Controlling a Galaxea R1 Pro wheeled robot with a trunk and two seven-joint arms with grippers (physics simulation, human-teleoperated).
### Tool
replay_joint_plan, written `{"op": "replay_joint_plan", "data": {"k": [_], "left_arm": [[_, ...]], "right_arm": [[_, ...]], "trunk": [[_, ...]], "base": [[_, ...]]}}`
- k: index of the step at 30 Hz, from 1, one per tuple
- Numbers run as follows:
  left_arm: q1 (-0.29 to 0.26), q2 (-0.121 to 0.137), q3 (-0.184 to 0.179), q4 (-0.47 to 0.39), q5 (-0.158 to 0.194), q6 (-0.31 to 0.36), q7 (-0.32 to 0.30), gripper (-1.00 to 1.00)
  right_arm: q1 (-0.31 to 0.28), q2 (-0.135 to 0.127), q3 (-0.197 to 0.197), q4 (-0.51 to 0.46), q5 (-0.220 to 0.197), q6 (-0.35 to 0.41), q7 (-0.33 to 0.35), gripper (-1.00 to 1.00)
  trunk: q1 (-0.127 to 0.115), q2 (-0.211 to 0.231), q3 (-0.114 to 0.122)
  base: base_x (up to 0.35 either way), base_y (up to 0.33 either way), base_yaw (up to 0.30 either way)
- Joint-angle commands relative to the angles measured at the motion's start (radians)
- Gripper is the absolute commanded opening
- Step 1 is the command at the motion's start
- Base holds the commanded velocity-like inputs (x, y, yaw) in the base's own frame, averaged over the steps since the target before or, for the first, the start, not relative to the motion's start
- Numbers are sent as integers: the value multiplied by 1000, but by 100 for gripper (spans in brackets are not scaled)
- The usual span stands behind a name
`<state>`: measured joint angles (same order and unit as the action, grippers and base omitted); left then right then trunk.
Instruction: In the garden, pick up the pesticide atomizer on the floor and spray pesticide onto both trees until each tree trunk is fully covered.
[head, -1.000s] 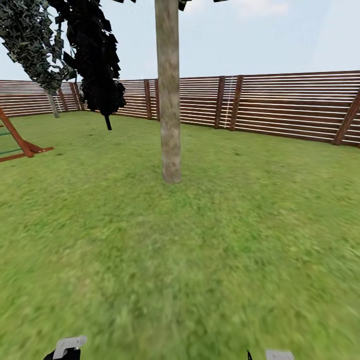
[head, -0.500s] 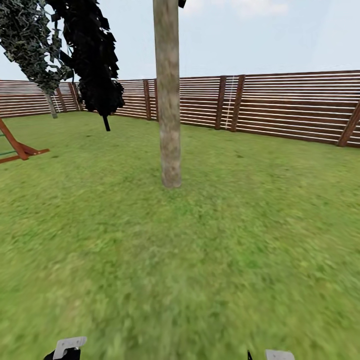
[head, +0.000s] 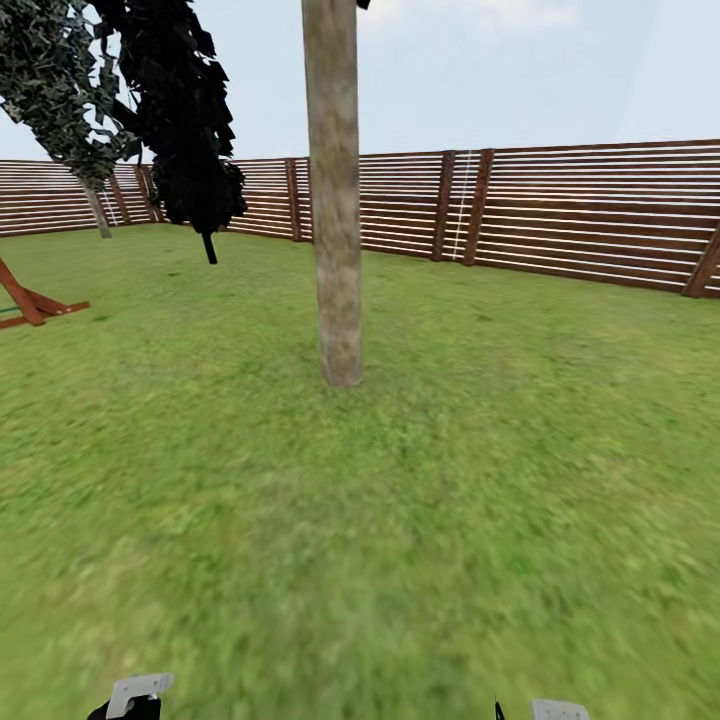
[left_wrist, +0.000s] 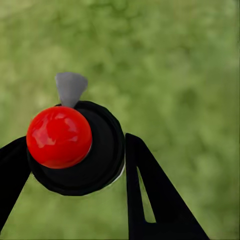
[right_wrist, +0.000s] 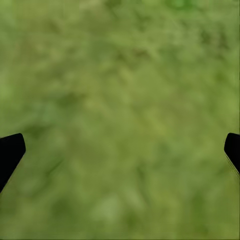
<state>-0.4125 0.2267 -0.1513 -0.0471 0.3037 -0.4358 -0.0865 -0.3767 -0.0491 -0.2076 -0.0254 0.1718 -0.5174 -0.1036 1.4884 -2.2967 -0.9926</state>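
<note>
Grey-tan mottled tree trunk (head: 336, 200) upright on grass | left hand (left_wrist: 75, 165) clamps red-capped black atomizer (left_wrist: 75, 147) | right hand (right_wrist: 120, 150) spread

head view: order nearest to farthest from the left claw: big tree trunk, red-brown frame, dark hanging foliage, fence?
1. Tree trunk, ahead, slightly right of the left claw, which is shut on the atomizer.
2. Red-brown frame, far left edge.
3. Dark foliage, beyond, upper left.
4. Fence, along the back.
</note>
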Motion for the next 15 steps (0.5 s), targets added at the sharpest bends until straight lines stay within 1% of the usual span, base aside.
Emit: {"op": "replay_joint_plan", "data": {"k": [1,15], "left_arm": [[-1,0,-7,1,11,-3,-5,-100],[-1,0,-7,1,11,-3,-5,-100]], "right_arm": [[-1,0,-6,1,11,-3,-5,100],[-1,0,-6,1,11,-3,-5,100]], "trunk": [[0,0,-1],[0,0,-1]], "base": [[340,0,0],[340,0,0]]}}
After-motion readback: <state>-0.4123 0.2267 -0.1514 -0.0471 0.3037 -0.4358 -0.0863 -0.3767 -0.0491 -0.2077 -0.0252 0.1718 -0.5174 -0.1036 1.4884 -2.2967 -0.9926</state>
